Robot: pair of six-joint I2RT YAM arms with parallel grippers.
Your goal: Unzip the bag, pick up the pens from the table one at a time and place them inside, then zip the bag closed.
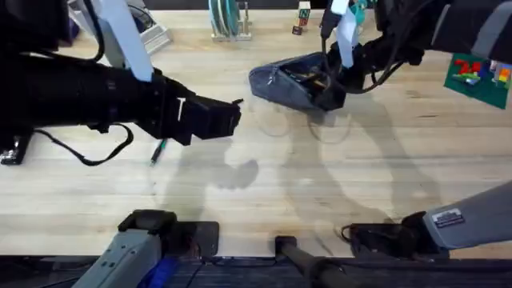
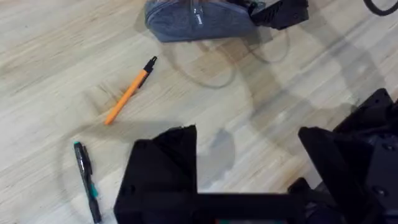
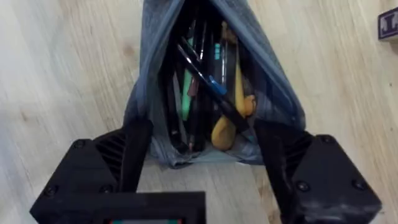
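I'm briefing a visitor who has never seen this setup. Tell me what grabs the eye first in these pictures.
The grey-blue bag at the table's far side gapes open, showing many pens and markers packed inside, with the right hand at its open end, a finger on either side. Nearer the left arm, an orange pen and a black pen lie loose on the pale wooden table, the open left hand hovering above them.

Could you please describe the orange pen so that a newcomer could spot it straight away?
Start at the grey-blue bag on the wooden table. On bare wood nearby lies the orange pen, slanted. Its orange barrel and black tip set it apart from the dark pen beside it.
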